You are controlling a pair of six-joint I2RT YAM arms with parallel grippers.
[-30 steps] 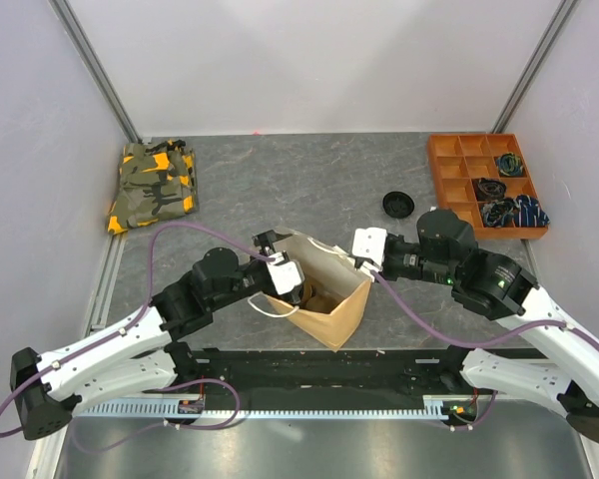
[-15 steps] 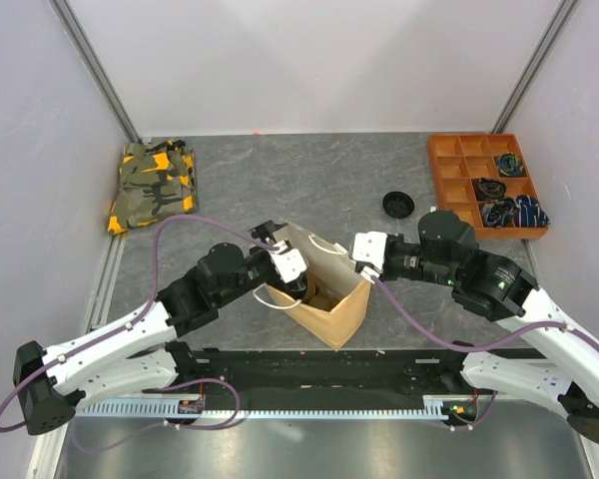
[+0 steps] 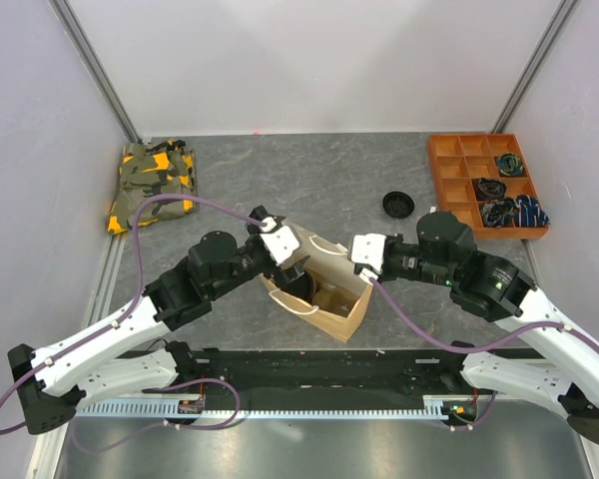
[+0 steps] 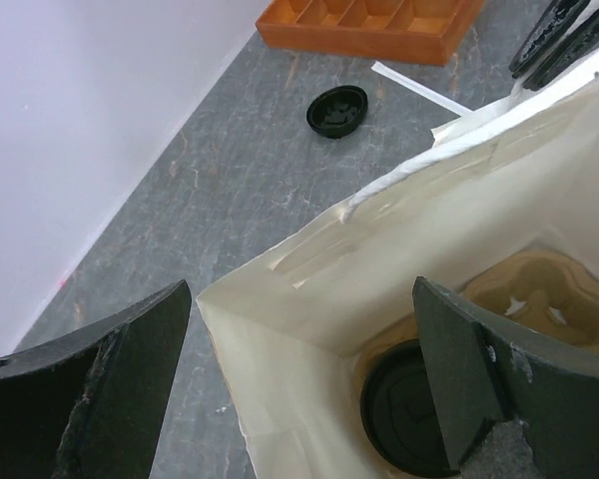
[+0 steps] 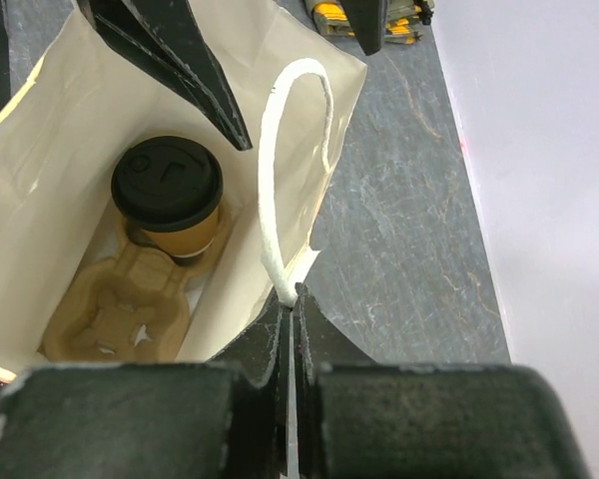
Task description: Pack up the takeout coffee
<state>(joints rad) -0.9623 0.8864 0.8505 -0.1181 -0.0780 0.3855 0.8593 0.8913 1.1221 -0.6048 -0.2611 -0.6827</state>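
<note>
The grey table (image 3: 309, 165) takes up the whole floor of the cell, and standing near the arms is the brown paper bag (image 3: 344, 317), mouth wide open to the ceiling. Back right sits an orange tray (image 3: 484, 185) of compartments, and back left a folded camouflage cloth (image 3: 152, 185).

Now the arms. The right gripper (image 5: 292, 299) is pinched tight on the bag's white handle on its own side, the cord squeezed between the fingers, right where it loops up. The left gripper (image 4: 299, 289) hangs at the opposite rim, spread wide with nothing in it, one finger outside the bag wall and the other over the opening.

Down on the bag's floor lies the moulded-pulp carrier (image 5: 120, 309). And there's the takeout coffee (image 5: 175, 232), upright in one of its two wells, black lid (image 5: 167, 183) on. A loose black lid (image 3: 398, 204) lies on the table near the tray.
</note>
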